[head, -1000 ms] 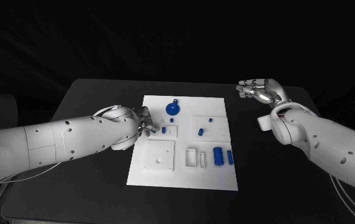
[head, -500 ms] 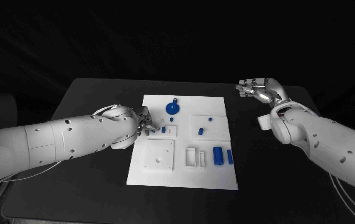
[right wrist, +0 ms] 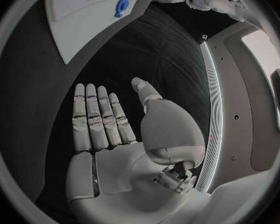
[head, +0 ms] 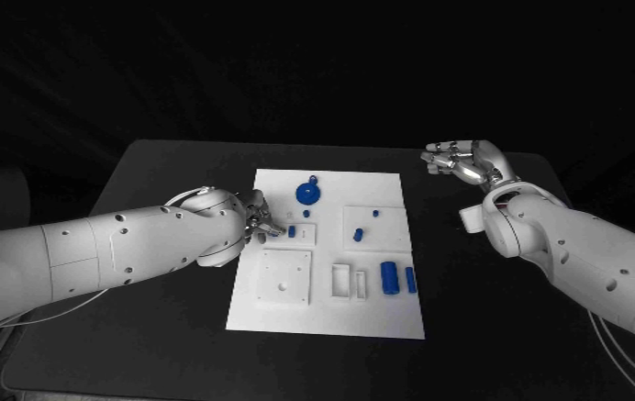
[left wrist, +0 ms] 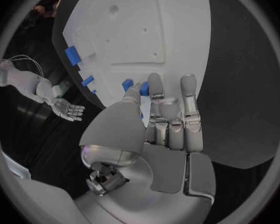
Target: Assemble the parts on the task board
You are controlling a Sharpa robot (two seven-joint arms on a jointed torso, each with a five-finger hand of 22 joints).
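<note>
The left hand (head: 249,222) pinches a small blue part (left wrist: 144,88) over the task board (head: 331,314) near its left edge; next, seating it calls for careful alignment. The right hand (head: 463,161) hovers spread, holding nothing, near the worktop's far right corner.

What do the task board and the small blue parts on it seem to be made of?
Task board: probably matte white plastic, judging by its even, glare-free surface with neatly cut recesses. Blue parts: likely moulded plastic, given their uniform colour and smooth look, though metal cannot be ruled out.
</note>
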